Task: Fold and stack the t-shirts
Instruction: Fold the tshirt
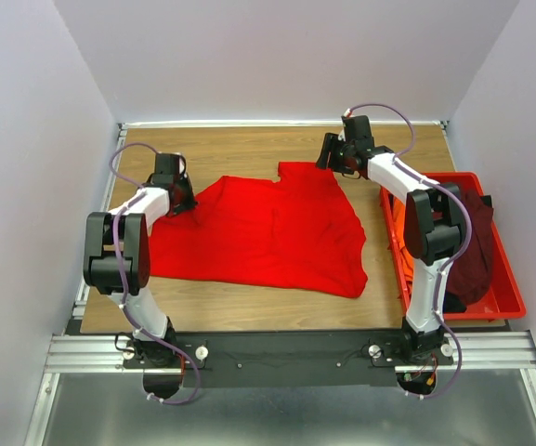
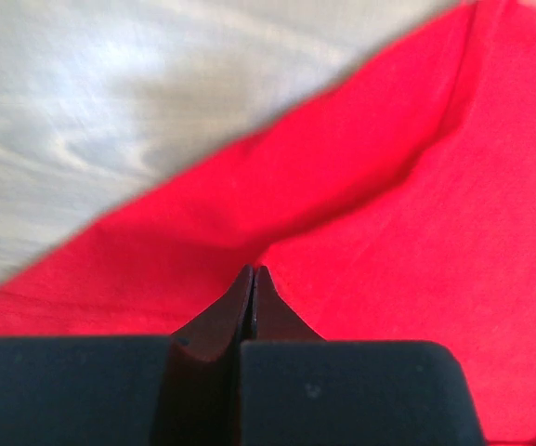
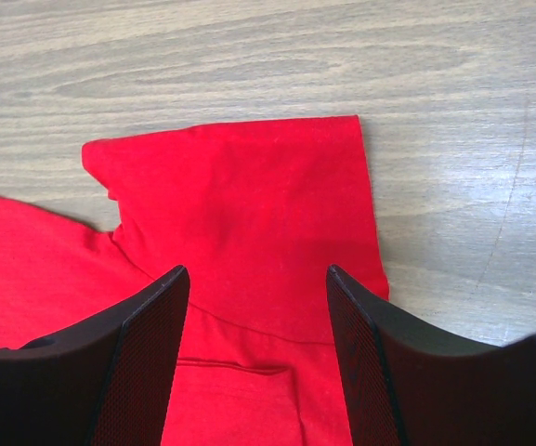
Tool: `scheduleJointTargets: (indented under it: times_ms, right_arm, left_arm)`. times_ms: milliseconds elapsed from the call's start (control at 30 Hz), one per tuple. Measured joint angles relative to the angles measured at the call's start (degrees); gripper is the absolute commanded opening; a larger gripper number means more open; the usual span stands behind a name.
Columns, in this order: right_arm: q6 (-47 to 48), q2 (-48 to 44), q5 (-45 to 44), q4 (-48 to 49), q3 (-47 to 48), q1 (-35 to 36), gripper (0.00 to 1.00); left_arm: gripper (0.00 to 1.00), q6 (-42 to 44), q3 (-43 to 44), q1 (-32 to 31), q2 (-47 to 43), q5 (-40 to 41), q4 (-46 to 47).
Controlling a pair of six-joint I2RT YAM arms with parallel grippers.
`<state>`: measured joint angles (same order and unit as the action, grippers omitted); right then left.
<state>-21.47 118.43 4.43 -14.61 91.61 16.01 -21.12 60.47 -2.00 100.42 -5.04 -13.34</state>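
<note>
Wooden table (image 1: 249,149) between white walls, seen from above, is carrying a red shirt (image 1: 268,232) that is lying spread and rumpled across its middle. At the shirt's left edge the left gripper (image 1: 182,200) is pressing down, its fingers closed tight together and pinching the cloth, with creases running up to the tips. At the far right corner the right gripper (image 1: 328,153) is hovering with fingers spread wide, either side of a flat sleeve (image 3: 249,186). On the table's right side a red bin (image 1: 509,302) is holding a maroon shirt (image 1: 477,251) and an orange shirt (image 1: 396,223), both bunched.
</note>
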Motion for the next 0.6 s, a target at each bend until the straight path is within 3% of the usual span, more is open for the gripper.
scheduleJointTargets:
  times_ms: [267, 600]
  right_arm:
    - [0.0, 0.0, 0.0, 0.02, 0.0, 0.0, 0.68]
    - [0.26, 2.86, -0.66, 0.13, 3.04, 0.0, 0.68]
  left_arm:
    - [0.0, 0.22, 11.87, 0.0, 0.98, 7.72, -2.47]
    - [0.0, -0.37, 22.77, 0.0, 12.24, 16.87, -0.98]
